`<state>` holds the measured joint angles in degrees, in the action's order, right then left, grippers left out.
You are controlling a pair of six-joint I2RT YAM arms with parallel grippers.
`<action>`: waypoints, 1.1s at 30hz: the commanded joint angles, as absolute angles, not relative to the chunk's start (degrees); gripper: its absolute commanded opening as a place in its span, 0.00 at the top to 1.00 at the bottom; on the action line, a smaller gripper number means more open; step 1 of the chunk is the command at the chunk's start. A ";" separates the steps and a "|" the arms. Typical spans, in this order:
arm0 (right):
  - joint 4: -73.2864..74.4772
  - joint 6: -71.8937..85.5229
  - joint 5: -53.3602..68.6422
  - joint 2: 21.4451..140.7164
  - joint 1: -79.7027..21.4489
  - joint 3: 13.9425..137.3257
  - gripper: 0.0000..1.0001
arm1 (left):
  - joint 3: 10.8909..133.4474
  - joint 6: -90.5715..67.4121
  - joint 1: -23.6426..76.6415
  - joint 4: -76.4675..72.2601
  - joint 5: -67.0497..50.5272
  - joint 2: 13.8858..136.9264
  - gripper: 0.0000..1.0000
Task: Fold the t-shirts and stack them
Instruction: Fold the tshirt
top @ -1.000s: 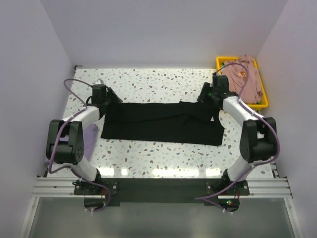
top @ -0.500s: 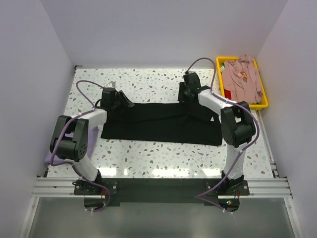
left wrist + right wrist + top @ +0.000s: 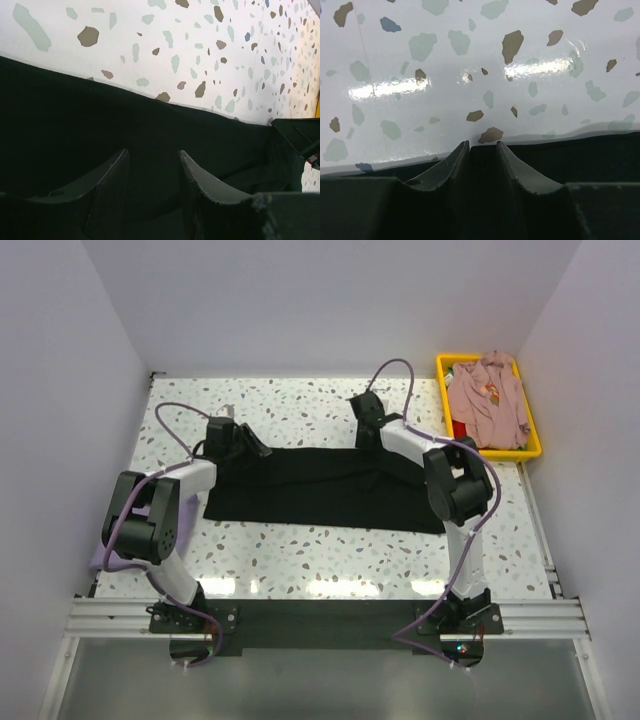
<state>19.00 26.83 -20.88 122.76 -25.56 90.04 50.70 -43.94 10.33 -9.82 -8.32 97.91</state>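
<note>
Black t-shirt: one, laid flat and spread wide across the middle of the speckled terrazzo table, long axis running left to right, near edge slightly uneven toward the right. Left gripper: set low over the shirt's far-left part, just inside the far hem. Its fingers stand apart, with dark cloth showing in the gap between them. Right gripper: at the far hem, right of centre. Its fingers are drawn close, with a narrow strip of the black cloth between the closing tips, not yet clamped. The hem rises a little at that spot against the bare glossy tabletop beyond, and the right arm lies over the shirt's right part. Yellow plastic bin: far-right corner of the table, apart from the black shirt. It holds a crumpled dusty-pink t-shirt heaped above the rim. Lavender cloth: a small patch at the table's left edge, mostly hidden behind the left arm; kind of garment cannot be told.
</note>
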 commanded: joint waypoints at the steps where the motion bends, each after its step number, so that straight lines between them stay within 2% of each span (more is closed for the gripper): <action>1: 19.42 29.27 -24.43 122.00 -25.49 92.37 0.70 | 51.33 -43.68 10.72 -12.74 -8.88 98.52 0.52; 4: 17.67 29.79 -24.08 120.07 -25.66 90.09 0.80 | 51.50 -43.68 10.72 -12.66 -8.88 98.70 0.52; 5: 17.49 29.79 -24.08 119.54 -25.58 89.13 0.88 | 51.42 -43.68 10.72 -12.66 -8.96 98.61 0.52; 8: 16.44 29.79 -22.94 117.52 -25.58 87.55 1.00 | 51.42 -43.68 10.72 -12.57 -8.96 98.70 0.53; 25: 9.67 35.67 -18.38 97.84 -27.33 67.60 1.00 | 51.76 -43.60 10.72 -11.25 -8.09 98.79 0.53; 33: 3.87 41.39 -21.70 88.60 -33.30 54.59 1.00 | 52.65 -43.33 10.72 -10.11 -8.35 98.79 0.53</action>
